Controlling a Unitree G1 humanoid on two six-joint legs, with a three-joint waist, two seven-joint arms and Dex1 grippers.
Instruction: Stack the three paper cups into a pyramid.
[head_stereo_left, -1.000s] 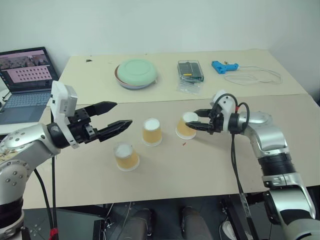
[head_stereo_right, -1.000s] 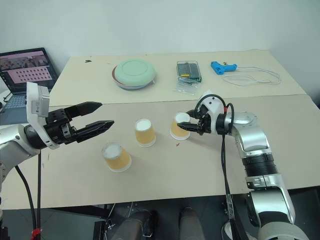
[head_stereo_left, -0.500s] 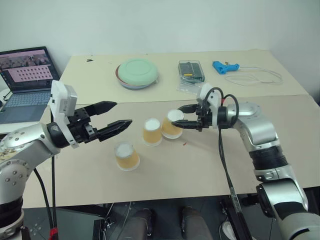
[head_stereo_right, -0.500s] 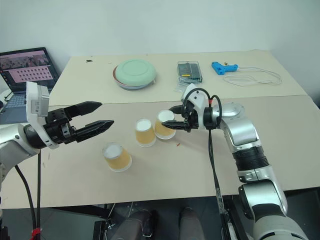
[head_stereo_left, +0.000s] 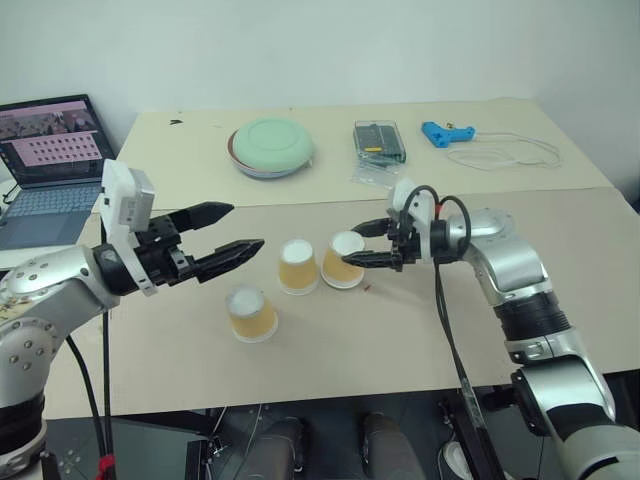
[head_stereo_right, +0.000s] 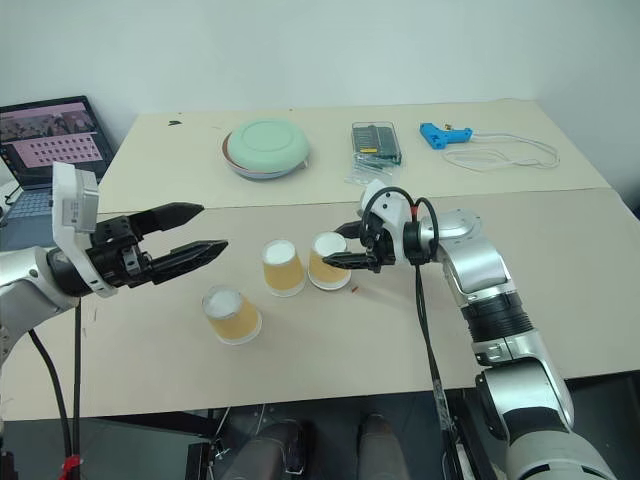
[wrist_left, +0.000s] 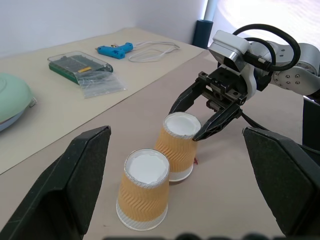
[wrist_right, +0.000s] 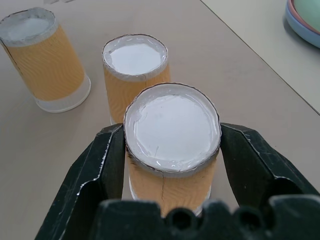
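The right gripper (head_stereo_left: 372, 244) is clamped on one upside-down paper cup (head_stereo_left: 343, 259), just beside the middle cup (head_stereo_left: 298, 265) on the tabletop (head_stereo_left: 400, 330). The third cup (head_stereo_left: 251, 312) stands near the middle cup, closer to the left gripper (head_stereo_left: 226, 233), whose fingers are wide apart and hold nothing.

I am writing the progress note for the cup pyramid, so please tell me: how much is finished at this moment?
Done: nothing is stacked; all cups stand upside down on the table. In hand: the right gripper grips one paper cup right beside the middle cup, forming the base pair. Left: release it, then set the third cup, standing apart nearer the robot, on top. The left gripper hangs open, holding nothing.
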